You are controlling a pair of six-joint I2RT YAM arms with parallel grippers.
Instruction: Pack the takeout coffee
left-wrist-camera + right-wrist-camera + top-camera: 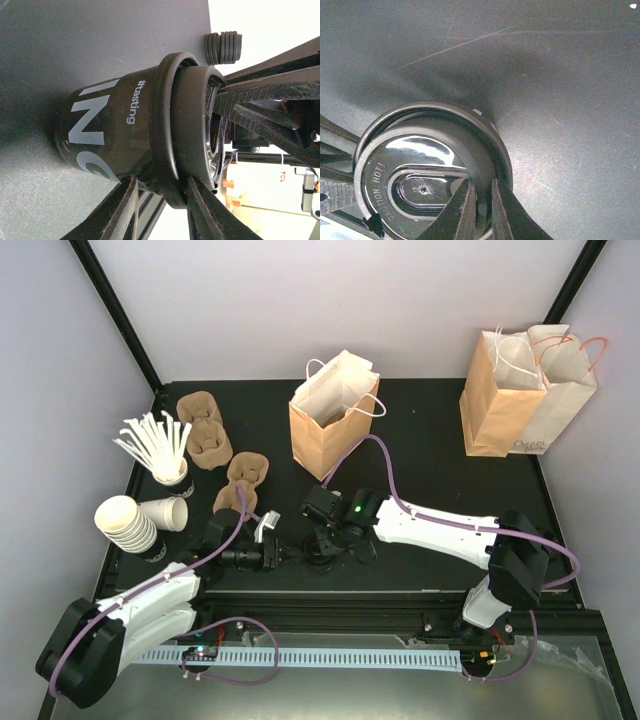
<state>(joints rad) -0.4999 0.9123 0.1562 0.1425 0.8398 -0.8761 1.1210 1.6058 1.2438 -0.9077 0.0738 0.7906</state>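
Note:
The takeout coffee [110, 125] stands on the black table, a cup with a black printed band and a glossy black lid [420, 165]. In the top view both grippers meet over it and hide most of it. My right gripper [482, 182] [325, 540] is shut on the lid's rim, one finger on top of the lid and one outside it. My left gripper [162, 180] [285, 555] reaches in from the left and straddles the lid's edge. One of its fingers [205, 210] touches the lid's top. The other stands just under the rim with a thin gap.
An open brown paper bag [330, 425] stands behind the grippers, and two more bags [525, 395] at the back right. Brown pulp carriers [205, 430] [243, 480], a stack of lidless white cups [128, 525] and a cup of stirrers [165, 455] fill the left side.

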